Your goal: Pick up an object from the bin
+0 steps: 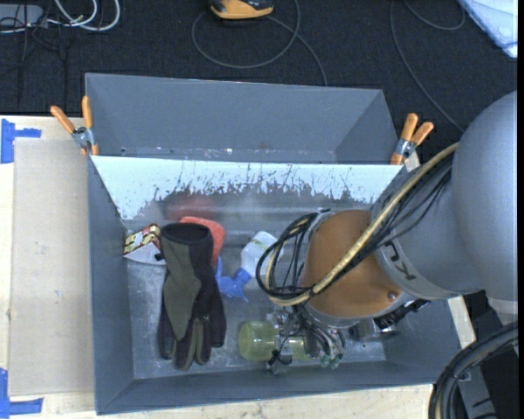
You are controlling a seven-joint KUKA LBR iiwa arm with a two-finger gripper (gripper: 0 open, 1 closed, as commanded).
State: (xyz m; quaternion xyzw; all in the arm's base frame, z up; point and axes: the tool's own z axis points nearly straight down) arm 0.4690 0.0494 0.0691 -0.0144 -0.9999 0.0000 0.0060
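Note:
My gripper (304, 342) sits low in the bin's front right part, under the arm's orange cover. It is right up against a pale yellow-green translucent jar (258, 340) that lies on its side near the front wall, and the jar's right end is hidden by the gripper. Just behind the jar lies a white bottle (259, 248) with a blue piece (236, 283) at its front left. A dark olive glove (190, 297) lies lengthwise to the left of them.
An orange-red thing (206, 229) peeks out behind the glove's cuff. A small printed packet (141, 241) lies at the back left of the floor. The arm and its cables cover the bin's right side.

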